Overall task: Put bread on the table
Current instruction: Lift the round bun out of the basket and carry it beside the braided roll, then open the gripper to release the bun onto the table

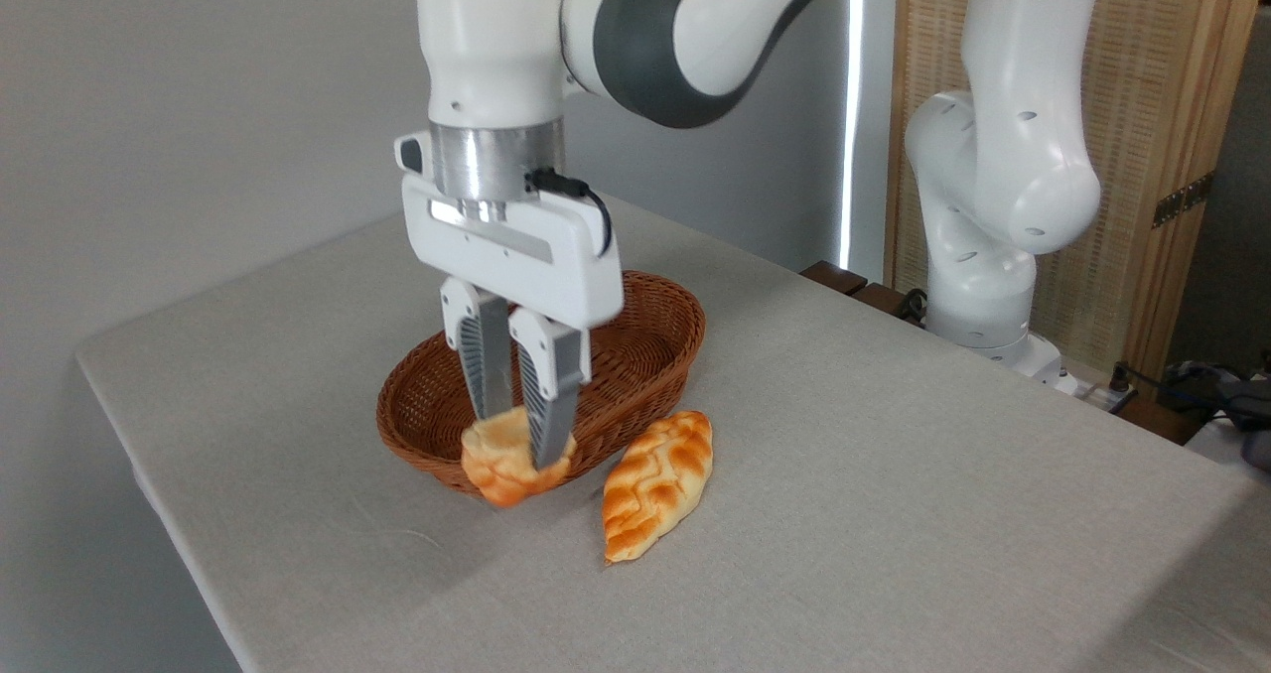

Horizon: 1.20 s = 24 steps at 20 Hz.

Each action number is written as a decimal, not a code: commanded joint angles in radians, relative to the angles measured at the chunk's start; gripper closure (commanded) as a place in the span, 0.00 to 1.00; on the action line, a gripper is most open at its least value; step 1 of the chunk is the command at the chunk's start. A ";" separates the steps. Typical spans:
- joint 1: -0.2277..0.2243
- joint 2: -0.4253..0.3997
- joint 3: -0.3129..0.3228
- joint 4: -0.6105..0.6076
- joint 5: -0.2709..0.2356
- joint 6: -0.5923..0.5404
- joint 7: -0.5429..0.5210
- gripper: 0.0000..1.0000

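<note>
We see the gripper clamped on the bread — held above the basket's front rim. We should clear the rim, lower onto bare counter — beside the loaf, then release.

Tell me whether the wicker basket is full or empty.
Empty as far as visible: the wicker basket shows bare weave; the gripper hides some.

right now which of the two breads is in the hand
The small round bun, pinched between the hand's fingers at the basket's front rim. The long braided loaf lies free on the table.
</note>
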 commanded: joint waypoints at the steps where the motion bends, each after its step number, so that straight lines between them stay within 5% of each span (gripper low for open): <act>1: -0.012 0.027 0.068 0.011 0.020 -0.038 -0.002 0.33; 3: -0.012 0.032 0.099 0.011 0.021 -0.052 0.044 0.00; 24: -0.022 0.029 0.114 0.016 0.012 -0.057 0.086 0.00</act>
